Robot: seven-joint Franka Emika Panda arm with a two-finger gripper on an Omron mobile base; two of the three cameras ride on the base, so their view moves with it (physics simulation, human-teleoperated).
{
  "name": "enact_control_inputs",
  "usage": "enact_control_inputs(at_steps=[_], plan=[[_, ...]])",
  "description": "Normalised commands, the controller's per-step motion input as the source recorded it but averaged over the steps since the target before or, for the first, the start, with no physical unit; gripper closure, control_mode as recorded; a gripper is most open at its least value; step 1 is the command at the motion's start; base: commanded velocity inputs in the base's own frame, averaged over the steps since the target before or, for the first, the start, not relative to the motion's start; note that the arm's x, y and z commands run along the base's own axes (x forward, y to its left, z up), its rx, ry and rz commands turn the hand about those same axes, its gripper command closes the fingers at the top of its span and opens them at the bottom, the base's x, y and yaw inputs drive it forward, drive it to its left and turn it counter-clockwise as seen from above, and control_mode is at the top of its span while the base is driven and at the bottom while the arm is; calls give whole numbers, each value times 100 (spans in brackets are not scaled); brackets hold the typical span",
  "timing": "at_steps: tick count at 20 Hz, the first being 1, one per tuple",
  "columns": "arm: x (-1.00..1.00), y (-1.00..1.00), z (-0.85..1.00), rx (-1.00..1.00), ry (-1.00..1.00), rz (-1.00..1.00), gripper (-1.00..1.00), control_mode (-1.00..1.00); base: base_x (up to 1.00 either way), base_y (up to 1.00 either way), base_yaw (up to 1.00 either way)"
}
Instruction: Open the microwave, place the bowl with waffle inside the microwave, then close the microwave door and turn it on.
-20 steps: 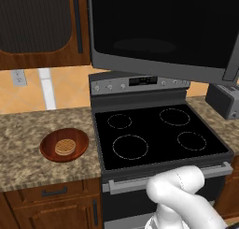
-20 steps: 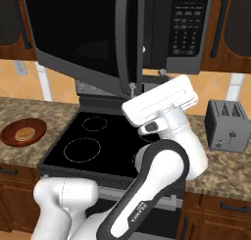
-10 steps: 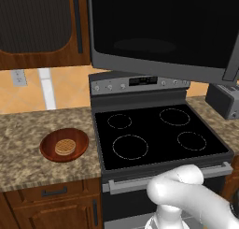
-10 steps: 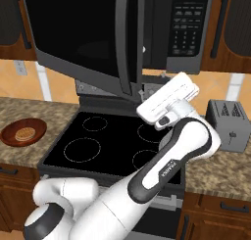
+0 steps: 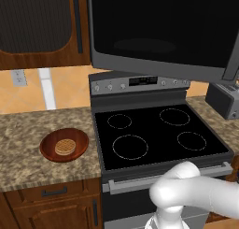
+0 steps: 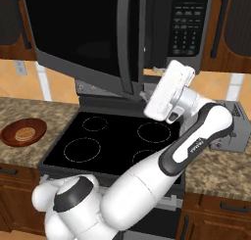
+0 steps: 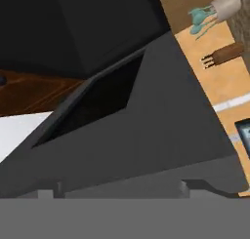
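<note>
Nearest the base cameras, the white arm rises over the front edge of the stove (image 5: pixel 158 139), whose black glass top carries four burner rings and nothing else. The hand (image 6: pixel 169 92) is raised above the right rear of the cooktop, just beside the lower edge of the open microwave door (image 6: pixel 93 36), with its fingers pointing up and away toward the appliance. The fingertips themselves show at the bottom of the hand view; they stand wide, and nothing is seen between them.

To the left, on the granite counter (image 5: pixel 28 148), rests the bowl (image 5: pixel 64 145), upright, with the waffle (image 5: pixel 65 146) lying flat at its centre. It stands well apart from the hand, plausibly because the door has to be dealt with first.

Farther back and above, the microwave (image 6: pixel 184 28) hangs over the stove with its door swung out to the left, the dark window facing the room and the button panel exposed at right. The hand view looks up along the dark-grey underside and door edge. A toaster (image 6: pixel 240 131) sits on the right counter. Judged from this arrangement, the opening step is only partly done and swinging the door further open comes next.
</note>
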Motion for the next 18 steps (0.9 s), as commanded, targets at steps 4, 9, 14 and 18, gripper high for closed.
enact_control_inputs(at_steps=[4,9,14,18], plan=[[-25,99,0,-25,-41,28,-100,-100,0,0,0],[-52,100,2,-22,-39,25,-100,-100,0,0,0],[-100,100,0,-12,-21,7,-100,-100,0,0,0],[-99,100,0,-1,-4,0,-100,-100,0,0,0]])
